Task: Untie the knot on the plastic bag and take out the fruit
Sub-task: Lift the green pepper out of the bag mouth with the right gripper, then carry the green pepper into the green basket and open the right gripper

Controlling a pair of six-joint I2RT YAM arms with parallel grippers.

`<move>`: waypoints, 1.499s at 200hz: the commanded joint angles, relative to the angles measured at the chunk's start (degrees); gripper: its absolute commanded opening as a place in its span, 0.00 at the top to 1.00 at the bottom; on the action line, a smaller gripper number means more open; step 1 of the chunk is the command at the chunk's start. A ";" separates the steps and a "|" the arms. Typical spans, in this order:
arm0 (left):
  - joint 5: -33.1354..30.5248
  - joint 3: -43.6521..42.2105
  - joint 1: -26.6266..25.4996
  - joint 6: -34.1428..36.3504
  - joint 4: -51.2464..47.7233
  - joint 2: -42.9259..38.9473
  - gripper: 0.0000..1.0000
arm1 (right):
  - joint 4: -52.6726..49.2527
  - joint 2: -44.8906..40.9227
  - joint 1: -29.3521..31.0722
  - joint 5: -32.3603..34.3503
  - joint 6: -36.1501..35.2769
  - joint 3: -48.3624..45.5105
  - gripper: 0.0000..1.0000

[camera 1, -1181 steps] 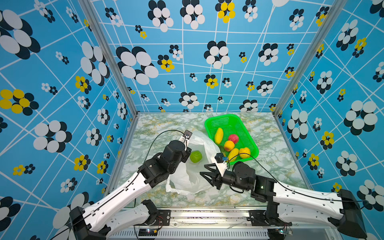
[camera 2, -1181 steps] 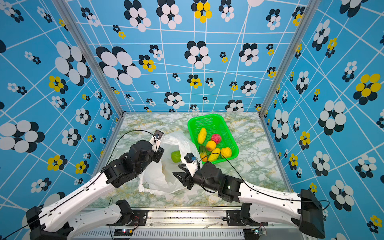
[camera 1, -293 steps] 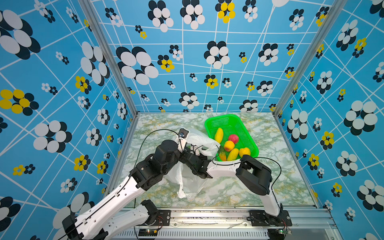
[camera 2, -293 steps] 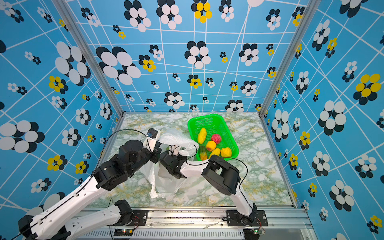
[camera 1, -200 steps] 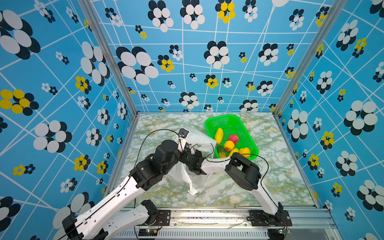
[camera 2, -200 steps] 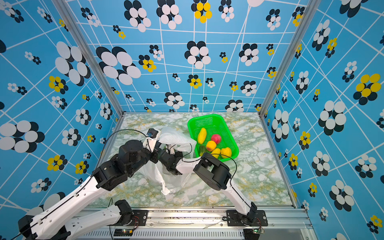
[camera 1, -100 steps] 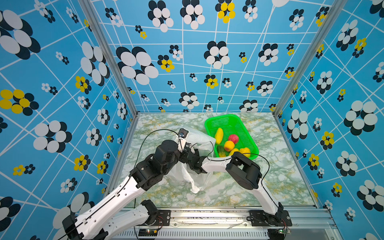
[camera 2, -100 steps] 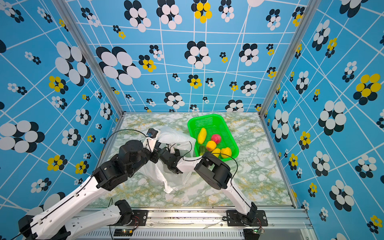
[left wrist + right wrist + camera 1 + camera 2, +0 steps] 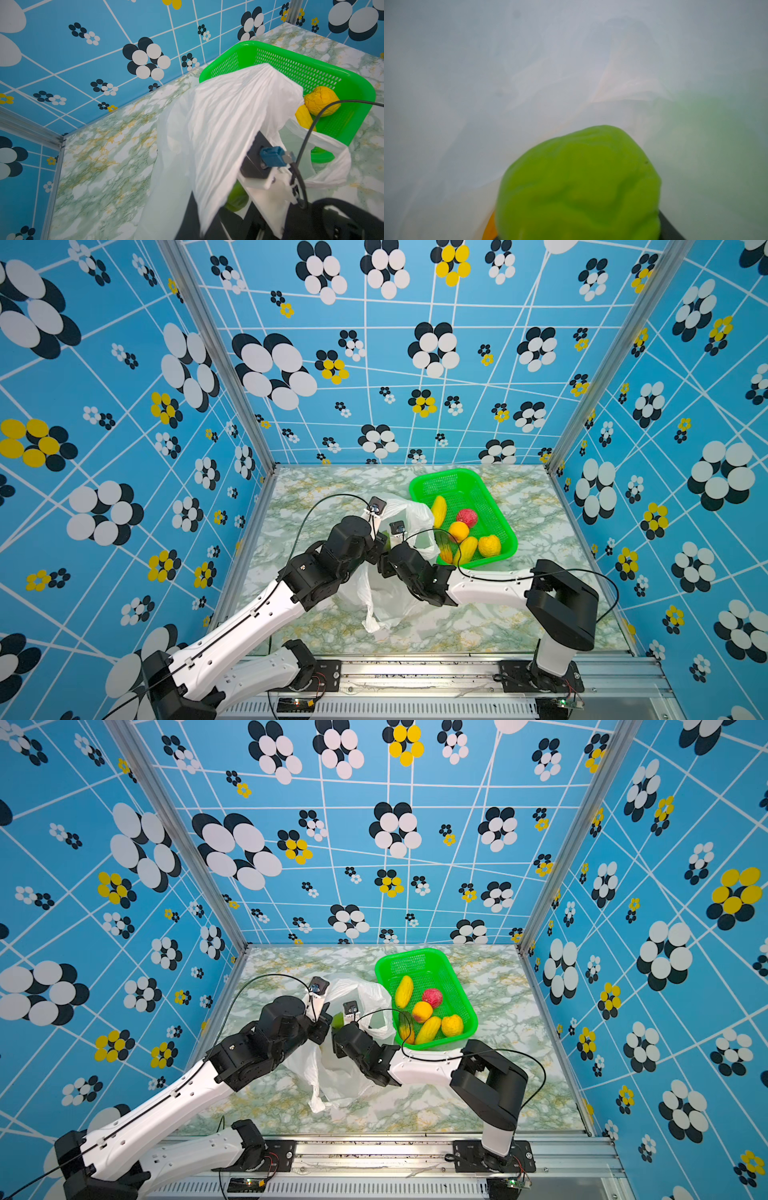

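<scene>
In both top views the plastic bag (image 9: 405,514) (image 9: 357,986) stands at the middle of the marble-patterned table (image 9: 519,614). Its upper edge leans against the left rim of the green basket (image 9: 453,472) (image 9: 415,952), and a loose tail trails toward the lower edge of the table. Bare table lies open to the right of the basket, along the back wall and at the lower right. The left strip beside the wall is wide. The left gripper (image 9: 377,546) reaches in from the lower left with its elbow raised and is clenched on the bag, whose film rises and drapes over it in the left wrist view (image 9: 218,124). The right arm folds sharply at the lower right and stretches leftward across the middle. The right gripper (image 9: 338,1028) is inside the bag's mouth with the green fruit (image 9: 579,182) (image 9: 337,1020) between its jaws, a dark finger against the fruit's side. The other fruit (image 9: 467,549), yellow, red and orange pieces, lies in the basket's near half. Blue flower-print walls and metal posts close off three sides.
</scene>
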 commanded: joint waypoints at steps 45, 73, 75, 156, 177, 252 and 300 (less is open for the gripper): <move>-2.45 -1.19 0.37 -0.36 1.08 -1.27 1.00 | 9.21 -18.87 2.12 -4.76 -2.51 -14.95 0.60; -2.35 -1.47 0.62 -0.54 1.08 -1.53 1.00 | 9.61 -29.93 2.53 -5.50 -4.99 -20.13 0.57; -2.32 -1.51 0.63 -0.60 1.01 -1.53 1.00 | 9.60 -30.65 2.49 -5.48 -5.17 -20.50 0.57; -1.03 -1.41 1.04 -1.41 0.64 -1.94 1.00 | 2.03 -59.89 -4.94 8.76 -9.32 -31.46 0.53; -0.76 -1.79 1.07 -1.76 0.73 -2.40 1.00 | -0.14 -59.68 -10.08 9.78 -8.00 -31.31 0.53; -0.18 -1.68 1.11 -1.98 0.05 -3.10 1.00 | -17.42 -32.70 -32.74 -4.97 1.49 -11.36 0.50; -0.69 -1.54 1.17 -2.10 -2.11 -5.38 1.00 | -34.50 -4.93 -38.59 -5.89 0.16 16.70 0.62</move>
